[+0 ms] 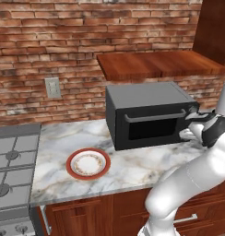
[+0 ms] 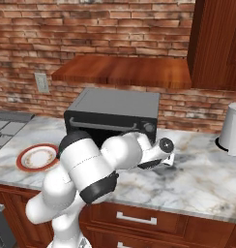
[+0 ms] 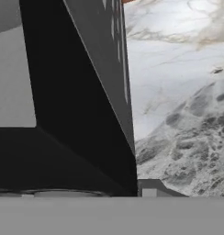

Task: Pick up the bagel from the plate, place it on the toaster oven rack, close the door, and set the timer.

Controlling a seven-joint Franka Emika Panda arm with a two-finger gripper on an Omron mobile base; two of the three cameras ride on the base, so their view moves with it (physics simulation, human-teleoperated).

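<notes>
The toaster oven (image 1: 146, 97) stands on the marble counter with its door (image 1: 153, 130) closed and the silver bar handle (image 1: 155, 116) across the top. The bagel and the toaster oven rack are hidden. To the oven's left lies the plate (image 1: 88, 163) with nothing on it, also seen as the plate (image 2: 37, 157) in the right base view. My gripper (image 1: 185, 133) is pressed close to the oven's lower right front, below the upper knob (image 1: 193, 109). In the hand view the toaster oven's dark body (image 3: 77, 114) looms very near. I cannot tell how the jaws stand.
A gas stove (image 1: 13, 156) borders the counter on the left. A wooden shelf (image 1: 156, 64) hangs over the oven, and a wall outlet (image 1: 53, 87) sits on the brick wall. A white paper towel roll (image 2: 232, 128) stands on the counter far right, under a tall cabinet (image 2: 216, 43).
</notes>
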